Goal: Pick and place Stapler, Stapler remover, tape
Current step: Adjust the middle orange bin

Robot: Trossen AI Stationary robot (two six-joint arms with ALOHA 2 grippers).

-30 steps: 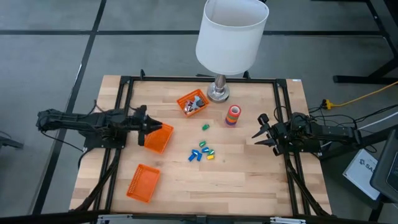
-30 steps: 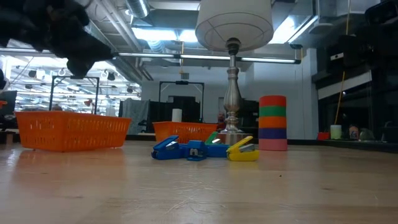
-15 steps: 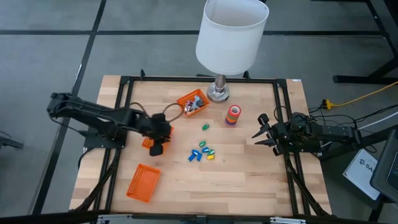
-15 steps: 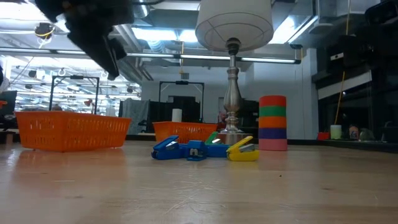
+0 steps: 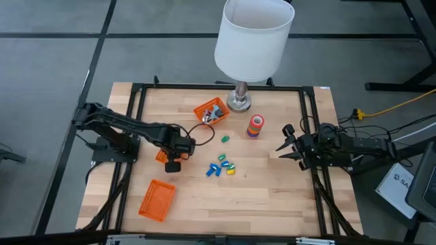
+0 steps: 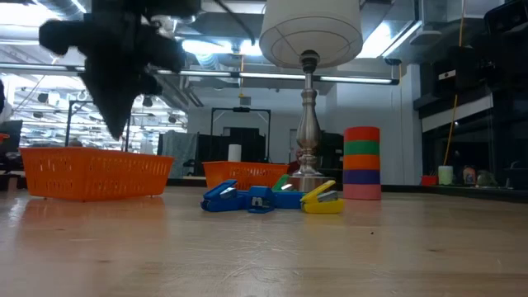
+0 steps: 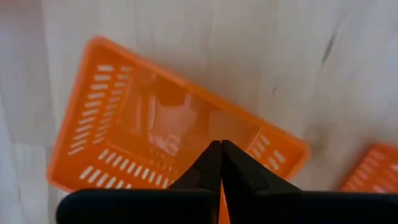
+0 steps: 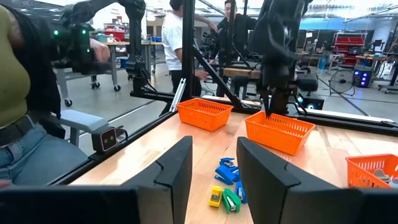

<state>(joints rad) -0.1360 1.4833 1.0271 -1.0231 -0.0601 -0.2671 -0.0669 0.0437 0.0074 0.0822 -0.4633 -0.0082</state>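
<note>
The tape rolls (image 5: pixel 256 126) stand stacked in one column (image 6: pixel 361 162) right of the lamp base. Small blue, green and yellow angular pieces (image 5: pixel 222 165) lie mid-table (image 6: pixel 264 198); whether they are staplers or stapler removers I cannot tell. A lone green piece (image 5: pixel 224 139) lies farther back. My left gripper (image 5: pixel 173 158) points straight down, shut (image 7: pixel 221 151), empty, just above an orange basket (image 7: pixel 155 124) without touching it (image 6: pixel 115 132). My right gripper (image 5: pixel 281 146) waits level at the table's right edge, open (image 8: pixel 214 168).
A lamp (image 5: pixel 253 37) stands at the far edge on a metal base (image 5: pixel 238 102). Beside it an orange basket (image 5: pixel 211 112) holds small items. Another orange basket (image 5: pixel 157 199) lies near the left front. A black frame (image 5: pixel 218 86) borders the table. People stand beyond the table (image 8: pixel 174 37).
My left arm has reached out from the table's left edge toward the middle, and its gripper has tipped from level to pointing straight down over the orange basket. The basket and the other things have kept their places.
</note>
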